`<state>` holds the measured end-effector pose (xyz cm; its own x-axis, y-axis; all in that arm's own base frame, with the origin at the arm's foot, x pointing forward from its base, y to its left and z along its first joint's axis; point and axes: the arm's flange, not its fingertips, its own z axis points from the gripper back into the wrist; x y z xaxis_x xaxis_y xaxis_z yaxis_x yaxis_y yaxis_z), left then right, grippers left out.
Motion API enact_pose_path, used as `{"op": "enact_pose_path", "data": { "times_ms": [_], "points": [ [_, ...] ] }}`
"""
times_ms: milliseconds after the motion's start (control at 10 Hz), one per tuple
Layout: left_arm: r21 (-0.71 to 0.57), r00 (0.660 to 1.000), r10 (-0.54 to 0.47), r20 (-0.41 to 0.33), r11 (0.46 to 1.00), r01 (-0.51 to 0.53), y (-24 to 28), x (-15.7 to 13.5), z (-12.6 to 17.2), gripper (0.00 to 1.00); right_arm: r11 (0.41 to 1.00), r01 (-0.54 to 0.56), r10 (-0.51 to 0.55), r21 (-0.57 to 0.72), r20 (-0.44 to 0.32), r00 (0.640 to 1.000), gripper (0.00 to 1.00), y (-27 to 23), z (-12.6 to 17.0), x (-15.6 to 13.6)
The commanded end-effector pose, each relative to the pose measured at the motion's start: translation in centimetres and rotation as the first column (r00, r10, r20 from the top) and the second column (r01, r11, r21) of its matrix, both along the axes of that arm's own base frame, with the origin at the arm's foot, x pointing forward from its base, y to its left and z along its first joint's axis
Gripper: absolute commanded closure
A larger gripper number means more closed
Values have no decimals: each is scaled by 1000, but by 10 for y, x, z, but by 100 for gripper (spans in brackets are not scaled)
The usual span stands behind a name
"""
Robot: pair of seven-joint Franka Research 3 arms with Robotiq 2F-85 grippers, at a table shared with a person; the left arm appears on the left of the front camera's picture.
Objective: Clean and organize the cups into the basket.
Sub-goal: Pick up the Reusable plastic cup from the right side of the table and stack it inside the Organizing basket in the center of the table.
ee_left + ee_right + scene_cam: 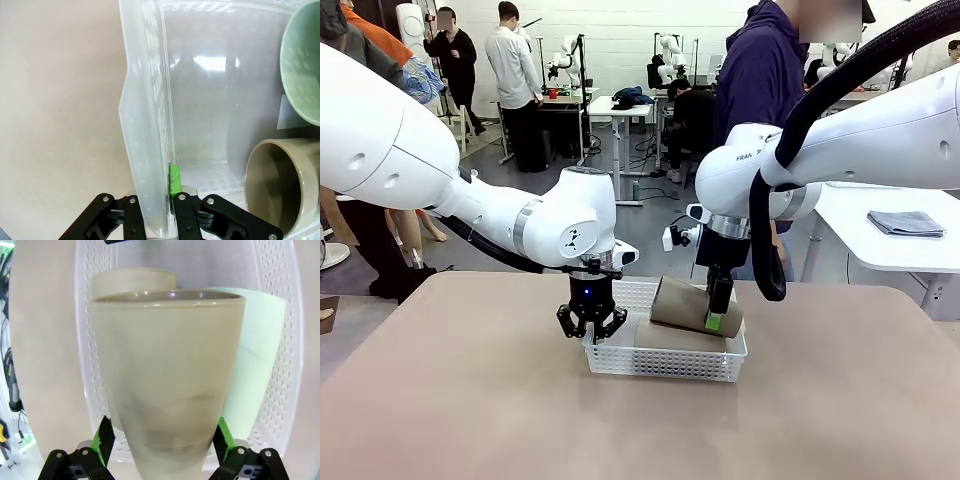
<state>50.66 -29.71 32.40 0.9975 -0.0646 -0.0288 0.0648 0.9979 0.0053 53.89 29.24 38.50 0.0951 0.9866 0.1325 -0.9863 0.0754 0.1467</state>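
Cups and basket, counted

Two brown cups (165,385) (132,277) centre frame, one mint green cup (252,360) at right, all over one white basket (282,340).

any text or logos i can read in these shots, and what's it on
"FRAN": dark letters on the right arm, at the joint housing in the front view; the rest of the word is cut off by the black cable.
Round logo mark on the left arm: a symbol, no letters readable.
Cups and basket: no print.
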Motion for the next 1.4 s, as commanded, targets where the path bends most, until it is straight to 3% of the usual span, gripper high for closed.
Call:
{"op": "enact_pose_path", "data": {
  "times_ms": [0, 100, 300, 600, 900, 1300],
  "points": [
    [5, 1000, -10, -3, 1000, 10, 2, -2, -1, 100, 999, -5, 4, 47, 18, 1000, 0, -5, -2, -11],
    [5, 1000, -10, -3, 1000, 10, 2, -2, -1, 100, 998, -5, 2, 61, 40, 999, 0, -7, 6, -14],
    [5, 1000, -10, -3, 1000, 10, 2, -2, -1, 100, 975, -44, 10, 218, 151, 988, 0, -36, 56, -26],
    [5, 1000, -10, -3, 1000, 10, 2, -2, -1, 100, 837, -140, 30, 529, 210, 977, 0, -131, 107, -64],
    [5, 1000, -10, -3, 1000, 10, 2, -2, -1, 100, 702, -172, 1, 691, 241, 971, 0, -203, 97, -94],
    [5, 1000, -10, -3, 1000, 10, 2, -2, -1, 100, 539, -179, -63, 823, 252, 966, 0, -281, 54, -117]
  ]
}}
